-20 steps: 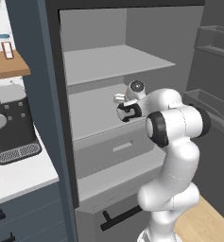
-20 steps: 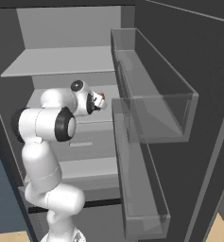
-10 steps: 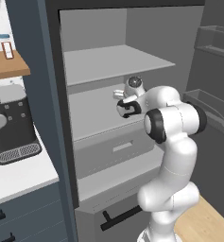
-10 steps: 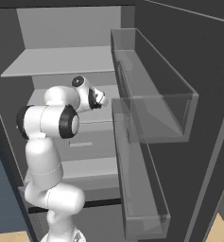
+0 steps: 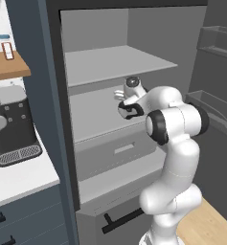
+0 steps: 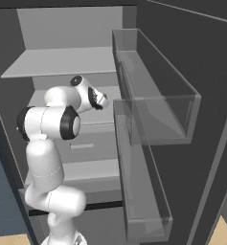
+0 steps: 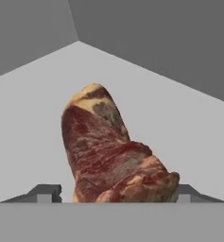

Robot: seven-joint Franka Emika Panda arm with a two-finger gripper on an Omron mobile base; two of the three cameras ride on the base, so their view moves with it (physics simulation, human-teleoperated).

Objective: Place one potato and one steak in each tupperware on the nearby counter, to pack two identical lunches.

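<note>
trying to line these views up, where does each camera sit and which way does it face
Left base view: behind the arm's left, facing the open fridge; arm at right, coffee machine on counter.
Right base view: behind its right, facing door bins; arm at left.
Hand view: on the hand, along the gripper open around a steak.
Both base views share the fridge shelves.

We see the steak [image 7: 116, 158] deep red, marbled with paler streaks, with a tan-yellow fat cap; shelf [image 7: 33, 118] under it flat light grey, walls darker grey. Coffee machine [image 5: 12, 127] black; counter [image 5: 19, 177] white; arm [image 5: 175, 143] white with dark joints.
</note>
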